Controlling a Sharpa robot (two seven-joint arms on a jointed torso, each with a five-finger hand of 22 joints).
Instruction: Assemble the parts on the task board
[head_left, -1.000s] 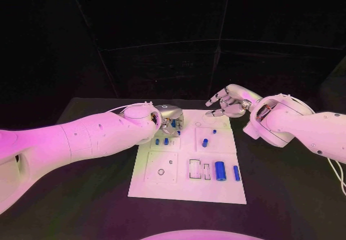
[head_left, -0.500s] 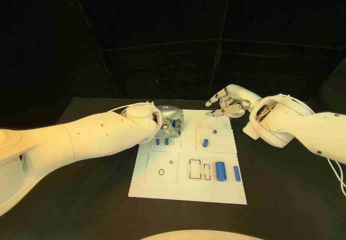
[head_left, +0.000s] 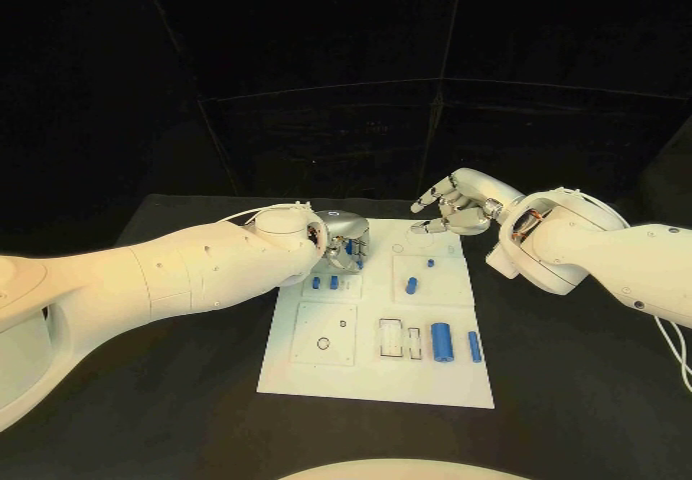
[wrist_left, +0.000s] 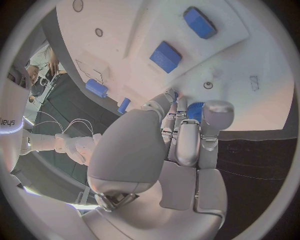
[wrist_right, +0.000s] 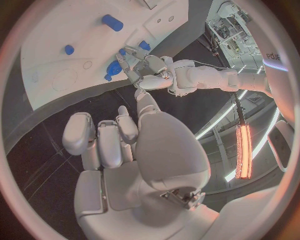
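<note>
The left hand (head_left: 342, 240) is held low over the far left corner of the white task board (head_left: 335, 375), its arm reaching in across the table. Its fingers (wrist_left: 187, 137) are drawn together around a small blue part (wrist_left: 195, 110), which is gripped at the fingertips just above the board's surface. The right hand (head_left: 459, 208) is held raised beyond the board's far right corner, nothing in it, its fingers loosely curled and apart. Other blue parts are seen on the board: two short pegs (head_left: 325, 283) just beside the left hand, a slanted piece (head_left: 411, 285) in the middle, and two cylinders lying on their sides nearer the front right.
</note>
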